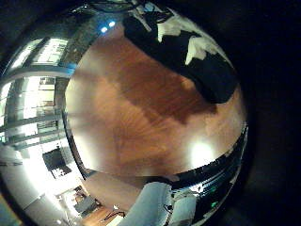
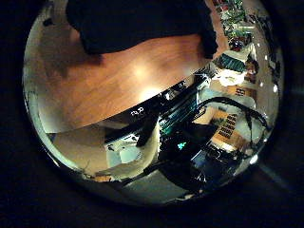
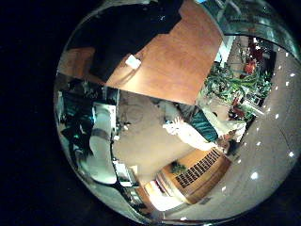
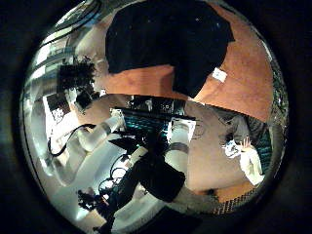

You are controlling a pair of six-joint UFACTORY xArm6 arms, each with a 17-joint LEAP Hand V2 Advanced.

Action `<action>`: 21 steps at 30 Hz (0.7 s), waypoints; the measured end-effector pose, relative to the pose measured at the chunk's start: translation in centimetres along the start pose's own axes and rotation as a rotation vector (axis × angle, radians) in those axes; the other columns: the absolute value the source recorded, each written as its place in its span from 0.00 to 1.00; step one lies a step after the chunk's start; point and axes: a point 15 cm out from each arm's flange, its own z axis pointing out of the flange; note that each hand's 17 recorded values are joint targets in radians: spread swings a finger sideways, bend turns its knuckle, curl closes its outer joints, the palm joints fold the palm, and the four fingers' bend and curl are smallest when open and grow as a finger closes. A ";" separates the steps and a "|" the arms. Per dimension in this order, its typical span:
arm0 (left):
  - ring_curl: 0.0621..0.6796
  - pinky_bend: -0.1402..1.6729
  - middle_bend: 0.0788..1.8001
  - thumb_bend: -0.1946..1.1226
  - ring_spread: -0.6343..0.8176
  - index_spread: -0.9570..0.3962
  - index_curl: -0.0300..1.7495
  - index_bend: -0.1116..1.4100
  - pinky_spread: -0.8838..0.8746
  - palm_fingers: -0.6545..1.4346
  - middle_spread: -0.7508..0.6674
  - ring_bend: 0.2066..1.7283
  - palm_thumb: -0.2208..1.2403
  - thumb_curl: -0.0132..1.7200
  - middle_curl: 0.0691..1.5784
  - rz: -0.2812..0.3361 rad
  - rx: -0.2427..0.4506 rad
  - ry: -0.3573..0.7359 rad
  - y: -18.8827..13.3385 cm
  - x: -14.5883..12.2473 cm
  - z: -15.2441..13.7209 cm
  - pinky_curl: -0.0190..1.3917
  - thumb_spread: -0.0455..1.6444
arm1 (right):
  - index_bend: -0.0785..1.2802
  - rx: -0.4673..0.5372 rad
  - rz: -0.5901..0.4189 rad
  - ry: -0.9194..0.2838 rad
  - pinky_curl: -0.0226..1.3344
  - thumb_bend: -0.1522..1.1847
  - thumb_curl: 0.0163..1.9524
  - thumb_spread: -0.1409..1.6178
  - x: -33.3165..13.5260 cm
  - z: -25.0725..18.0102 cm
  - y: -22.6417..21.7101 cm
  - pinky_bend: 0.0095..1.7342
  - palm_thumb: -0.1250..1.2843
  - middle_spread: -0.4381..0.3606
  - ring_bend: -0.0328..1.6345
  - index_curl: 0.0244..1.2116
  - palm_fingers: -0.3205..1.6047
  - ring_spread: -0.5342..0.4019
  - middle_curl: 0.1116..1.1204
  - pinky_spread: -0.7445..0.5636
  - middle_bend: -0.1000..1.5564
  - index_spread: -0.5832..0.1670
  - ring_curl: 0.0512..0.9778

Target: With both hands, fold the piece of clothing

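The left hand [image 1: 167, 201] hovers over a wooden table [image 1: 141, 113]. Its little-finger-side camera shows mostly bare tabletop, with the piece of clothing [image 1: 202, 71] lying flat on the table towards one edge of the picture. Pale shapes [image 1: 183, 38] sit on the cloth. They may be fingers or a print, and the pictures do not settle it, so it cannot be told whether the left hand is released, clenched or grasping. The thumb-side camera adds the table's front edge and the room beyond it, with bare tabletop between the garment and that edge.

The right hand [image 4: 161, 174] appears only as body and arm parts below the table edge, so its fingers cannot be judged either. Its thumb-side camera gives the fullest look at the garment: a broad, flat spread with a small label [image 4: 219, 75] at one corner. The little-finger-side camera shows the same label but less cloth, and more of the room.

The garment fills only part of each view, so both palms seem well clear of it. It probably lies flat so that each hand can take a side. Folding looks not yet begun.
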 end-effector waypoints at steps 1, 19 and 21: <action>0.24 0.33 0.06 0.13 0.60 0.70 0.22 0.18 0.64 0.37 0.68 0.35 0.29 0.18 0.18 0.001 -0.009 -0.001 -0.4 0.1 0.5 0.29 0.61 | 0.18 0.000 0.001 0.000 0.17 0.10 0.09 0.82 0.0 0.0 0.0 0.27 0.29 0.53 0.29 0.24 0.29 0.70 0.25 0.82 0.19 0.30 0.18; 0.24 0.27 0.24 0.20 0.35 0.61 0.27 0.24 0.50 0.58 0.43 0.36 0.59 0.24 0.27 -0.004 -0.139 -0.112 -3.1 -0.2 3.6 0.26 0.65 | 0.19 -0.014 -0.002 -0.001 0.18 0.10 0.09 0.82 -0.1 0.6 0.3 0.24 0.28 0.53 0.28 0.24 0.30 0.70 0.25 0.83 0.19 0.29 0.19; 0.27 0.32 0.25 0.21 0.29 0.59 0.27 0.22 0.43 0.64 0.39 0.40 0.62 0.25 0.29 -0.001 -0.161 -0.123 -2.9 -0.4 3.6 0.27 0.66 | 0.18 -0.015 -0.002 -0.001 0.18 0.10 0.09 0.82 -0.1 0.6 0.3 0.24 0.28 0.53 0.28 0.24 0.30 0.70 0.25 0.83 0.19 0.29 0.19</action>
